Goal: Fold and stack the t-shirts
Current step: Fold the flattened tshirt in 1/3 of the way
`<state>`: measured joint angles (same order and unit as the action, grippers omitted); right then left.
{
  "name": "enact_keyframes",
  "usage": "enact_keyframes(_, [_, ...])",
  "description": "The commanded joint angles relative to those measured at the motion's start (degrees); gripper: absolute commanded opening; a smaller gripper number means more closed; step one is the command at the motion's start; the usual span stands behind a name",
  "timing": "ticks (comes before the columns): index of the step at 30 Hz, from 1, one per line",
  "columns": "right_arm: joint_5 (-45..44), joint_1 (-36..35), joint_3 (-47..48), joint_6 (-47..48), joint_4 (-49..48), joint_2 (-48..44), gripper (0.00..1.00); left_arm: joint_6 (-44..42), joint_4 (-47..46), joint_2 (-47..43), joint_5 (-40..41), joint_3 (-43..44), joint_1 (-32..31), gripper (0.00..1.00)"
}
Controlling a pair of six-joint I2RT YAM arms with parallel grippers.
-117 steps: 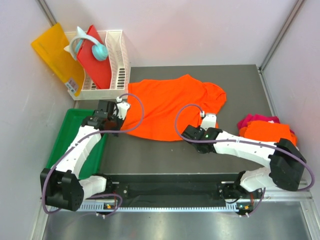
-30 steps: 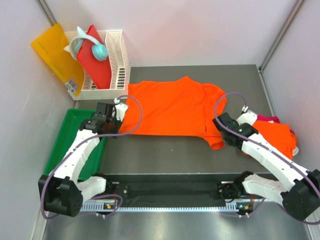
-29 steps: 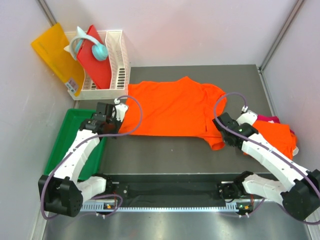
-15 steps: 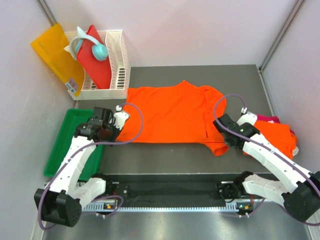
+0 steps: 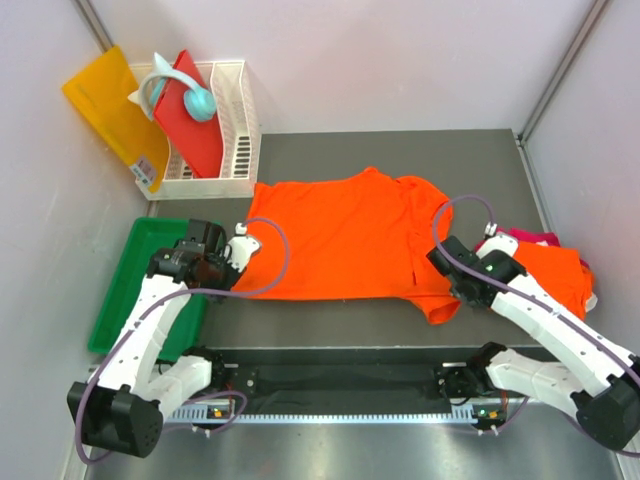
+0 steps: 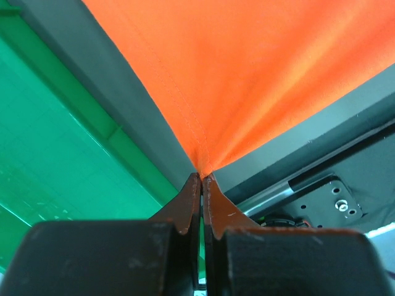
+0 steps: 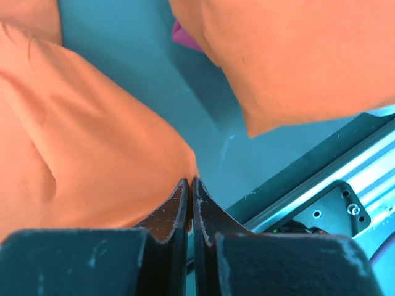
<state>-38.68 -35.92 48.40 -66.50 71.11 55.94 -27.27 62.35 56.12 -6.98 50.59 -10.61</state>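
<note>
The orange shirt (image 5: 340, 235) is lying spread out in the middle of the table (image 5: 330, 325). The left gripper (image 5: 238, 262) is pinching the shirt's near-left corner, close to the left edge and just beside the green tray (image 5: 125, 290). In the wrist view its tips (image 6: 201, 182) are pressing tight together on the hem, and the cloth is fanning out from them in straight lines. The right gripper (image 5: 455, 292) is clamping a bunched bit of the shirt on the near-right side. Its tips (image 7: 189, 188) are squeezing together on just a little fold of cloth. A pile (image 5: 540, 265) of other shirts is sitting by the right edge, with a pink shirt (image 5: 520, 238) peeking out from under it.

It looks like the arms are pulling the shirt flat before folding it.

To do this well, both grippers should be holding on tight and pulling gently apart, one toward the left edge and one toward the right edge. The near hem should be going straight, with no sag.

The right side is looking lumpy, so that arm may need to pull a little more.

Both grips are small, right at the tips, so a hard tug could make the cloth slip out. Slow and even is best.

The right arm should be staying off the pile, so it is not dragging those shirts along.
</note>
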Motion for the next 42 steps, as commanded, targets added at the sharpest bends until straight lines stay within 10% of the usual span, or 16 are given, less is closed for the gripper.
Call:
enact_keyframes(1, [0.3,-0.9,2.8,-1.4,4.9,-2.5,0.0,-2.4,2.7,0.5,-0.7,0.1,0.3,0.0])
enact_keyframes(13, [8.4,-1.1,-1.6,-0.4,4.1,-3.9,0.0,-3.6,2.6,6.9,0.3,-1.2,0.3,0.0])
enact_keyframes(42, [-7.1,9.9,9.4,18.7,-16.9,17.4,0.0,7.4,-24.0,16.9,9.4,-0.7,0.9,0.0])
